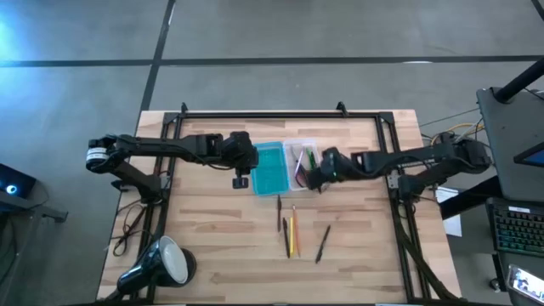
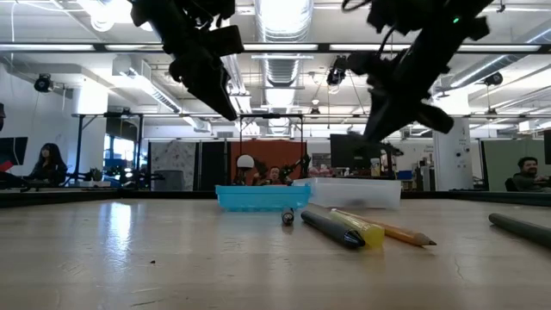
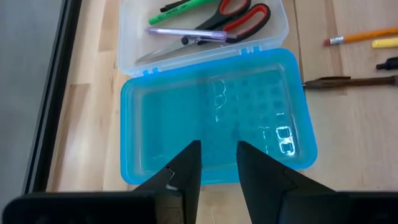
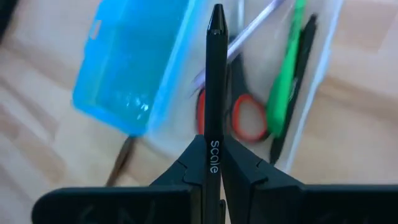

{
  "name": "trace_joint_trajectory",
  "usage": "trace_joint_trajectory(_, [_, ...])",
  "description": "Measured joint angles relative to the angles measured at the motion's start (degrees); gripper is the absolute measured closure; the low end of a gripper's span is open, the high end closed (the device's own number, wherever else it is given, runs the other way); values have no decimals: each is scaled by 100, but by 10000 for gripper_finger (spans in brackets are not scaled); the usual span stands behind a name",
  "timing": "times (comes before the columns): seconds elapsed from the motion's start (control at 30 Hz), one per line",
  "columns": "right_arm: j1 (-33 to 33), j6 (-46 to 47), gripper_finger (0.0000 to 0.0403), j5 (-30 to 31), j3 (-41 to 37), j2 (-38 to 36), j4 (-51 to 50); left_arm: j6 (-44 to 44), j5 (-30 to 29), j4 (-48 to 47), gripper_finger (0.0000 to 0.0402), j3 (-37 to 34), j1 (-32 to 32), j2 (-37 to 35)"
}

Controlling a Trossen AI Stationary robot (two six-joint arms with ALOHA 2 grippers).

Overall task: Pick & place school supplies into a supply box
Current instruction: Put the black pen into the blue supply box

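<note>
The supply box lies open in the middle of the table, its turquoise lid (image 1: 270,167) flat on the left and its clear tray (image 1: 299,150) on the right. In the tray are red-handled scissors (image 3: 236,15), a green pen (image 3: 180,10) and a pale purple pen (image 3: 186,33). My left gripper (image 3: 217,168) hovers open over the lid's left edge and touches nothing. My right gripper (image 4: 212,163) hangs over the tray's near end, shut on a black pen (image 4: 215,74). A dark pen (image 1: 279,204), a yellow pen (image 1: 289,234), an orange pencil (image 1: 294,223) and another dark pen (image 1: 323,243) lie on the table. My right gripper pinches the black pen between its two fingers, at the stretch printed with white letters (image 4: 213,155). The pen lies along the fingers and sticks out past their ends, its tip (image 4: 216,15) pointing over the tray. It is lifted clear of table and box.
A black-and-white round lamp (image 1: 161,263) lies at the table's near left corner. A black frame (image 1: 280,113) runs along the far edge and both sides. Bare wood lies near the loose pens. People sit in the room beyond the table.
</note>
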Motion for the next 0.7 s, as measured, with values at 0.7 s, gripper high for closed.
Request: trace_joint_trajectory(0.7, [-1443, -1339, 381, -896, 339, 892, 1100, -909, -13, -2, 315, 0, 2, 0])
